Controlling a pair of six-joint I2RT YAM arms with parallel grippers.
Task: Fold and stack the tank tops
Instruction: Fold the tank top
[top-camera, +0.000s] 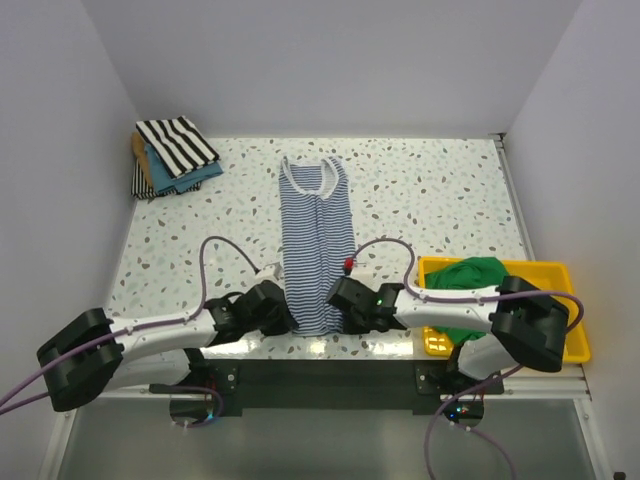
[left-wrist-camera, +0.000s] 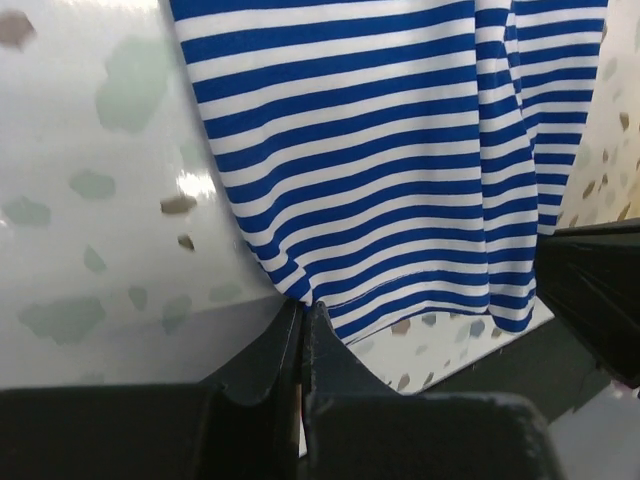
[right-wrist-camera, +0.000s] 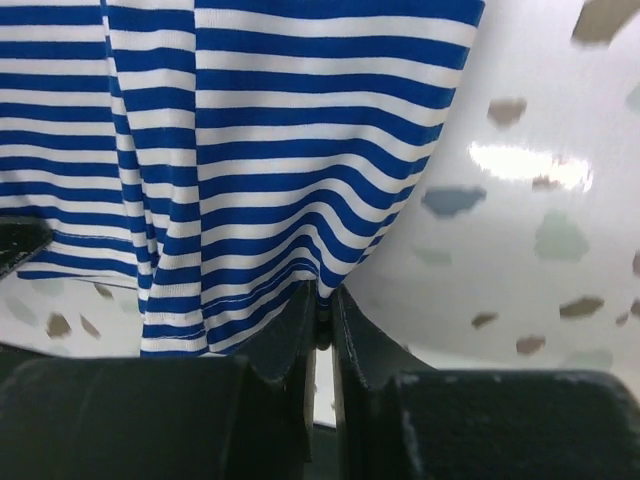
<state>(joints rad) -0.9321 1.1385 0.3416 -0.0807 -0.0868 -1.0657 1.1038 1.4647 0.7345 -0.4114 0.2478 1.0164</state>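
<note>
Two end effectors (left-wrist-camera: 303, 315) (right-wrist-camera: 322, 305) seemingly grip hem corners of striped tank top (top-camera: 316, 240).

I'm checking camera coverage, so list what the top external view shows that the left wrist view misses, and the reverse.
Only the top external view: the folded stack in the far left corner, the yellow tray holding the green top, and the neckline of the blue-and-white striped tank top. Only the left wrist view: the left gripper close up, pinched shut on the hem's corner. Both: that top's striped lower body and the speckled table.
</note>
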